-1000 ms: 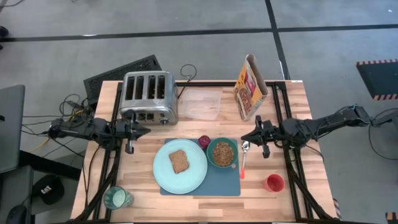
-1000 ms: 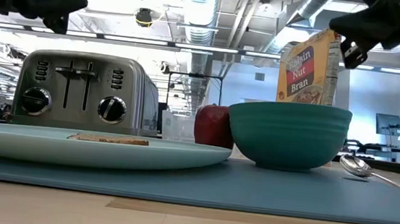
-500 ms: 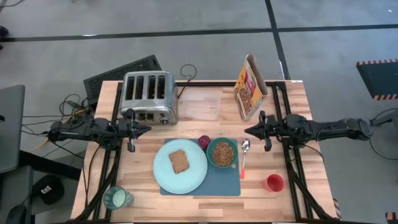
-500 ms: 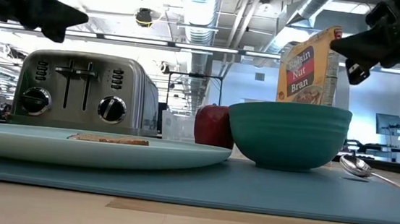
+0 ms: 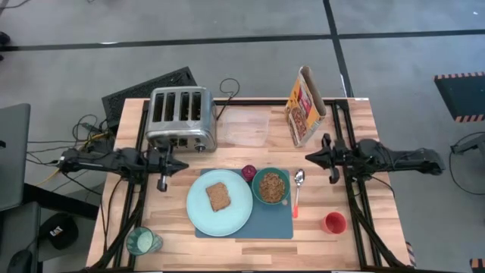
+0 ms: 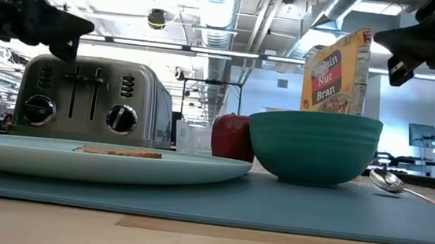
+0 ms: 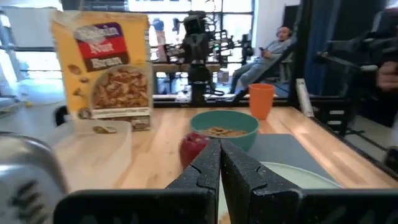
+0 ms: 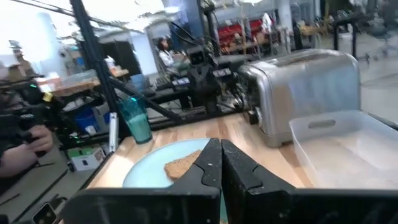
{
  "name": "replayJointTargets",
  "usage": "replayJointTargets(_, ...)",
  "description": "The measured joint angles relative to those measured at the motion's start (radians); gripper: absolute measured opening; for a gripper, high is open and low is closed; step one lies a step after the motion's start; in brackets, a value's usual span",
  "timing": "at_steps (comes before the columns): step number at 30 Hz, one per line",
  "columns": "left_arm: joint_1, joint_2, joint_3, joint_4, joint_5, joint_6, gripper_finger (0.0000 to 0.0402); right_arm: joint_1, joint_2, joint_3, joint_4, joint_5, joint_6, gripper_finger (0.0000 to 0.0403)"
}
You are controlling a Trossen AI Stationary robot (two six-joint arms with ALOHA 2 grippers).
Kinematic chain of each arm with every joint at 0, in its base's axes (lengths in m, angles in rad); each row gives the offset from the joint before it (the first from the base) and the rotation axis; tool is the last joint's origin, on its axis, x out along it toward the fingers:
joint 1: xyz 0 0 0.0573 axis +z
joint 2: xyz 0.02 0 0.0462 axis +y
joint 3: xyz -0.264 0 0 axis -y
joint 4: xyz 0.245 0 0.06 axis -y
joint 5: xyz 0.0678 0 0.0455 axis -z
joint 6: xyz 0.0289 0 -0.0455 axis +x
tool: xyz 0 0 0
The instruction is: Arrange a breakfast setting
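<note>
The slate-blue mat (image 5: 258, 224) lies at the table's near middle. On it rest the pale mint plate (image 5: 198, 208) with the brown toast slice (image 5: 218, 196), the green bowl (image 5: 270, 186) filled with cereal, and the red-handled spoon (image 5: 297, 193). The dark red fruit (image 5: 248, 173) sits behind the plate, beside the bowl. My left gripper (image 5: 185, 166) is shut and empty, above the table left of the plate. My right gripper (image 5: 307, 158) is shut and empty, above the table right of the spoon.
A chrome toaster (image 5: 180, 117) stands at the far left, a cereal box (image 5: 305, 106) at the far right, a clear open tray (image 5: 246, 129) between them. A red cup (image 5: 333, 223) and a glass (image 5: 142, 242) stand near the front edge. People sit beyond the table.
My right gripper has drawn back toward the table's right edge, away from the spoon, its arm folding in. My left gripper has sunk a little beside the toaster. The setting's things have kept still.
</note>
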State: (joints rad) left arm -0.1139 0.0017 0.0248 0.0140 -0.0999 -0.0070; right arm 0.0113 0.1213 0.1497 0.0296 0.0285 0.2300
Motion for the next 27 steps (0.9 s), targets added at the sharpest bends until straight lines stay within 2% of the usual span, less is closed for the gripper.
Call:
replayJointTargets(6, 0.002, 0.0, -0.014, 0.022, 0.063, -0.013, 0.0, 0.02, -0.085, -0.14, 0.072, 0.013, 0.019, 0.0031)
replayJointTargets(9, 0.002, 0.001, -0.014, 0.023, 0.061, -0.001, 0.0, 0.019, -0.122, -0.141, 0.018, 0.052, 0.039, 0.0034)
replayJointTargets(15, 0.003, 0.004, -0.015, 0.022, 0.056, 0.067, 0.0, 0.019, -0.119, -0.141, 0.006, 0.05, 0.008, 0.0024)
replayJointTargets(20, 0.003, 0.005, -0.015, 0.022, 0.044, 0.149, 0.0, 0.019, -0.12, -0.142, 0.003, 0.049, 0.008, 0.0048)
replayJointTargets(27, 0.003, 0.005, -0.017, 0.031, -0.002, 0.092, 0.0, 0.019, -0.12, -0.142, 0.003, 0.049, 0.007, 0.0061)
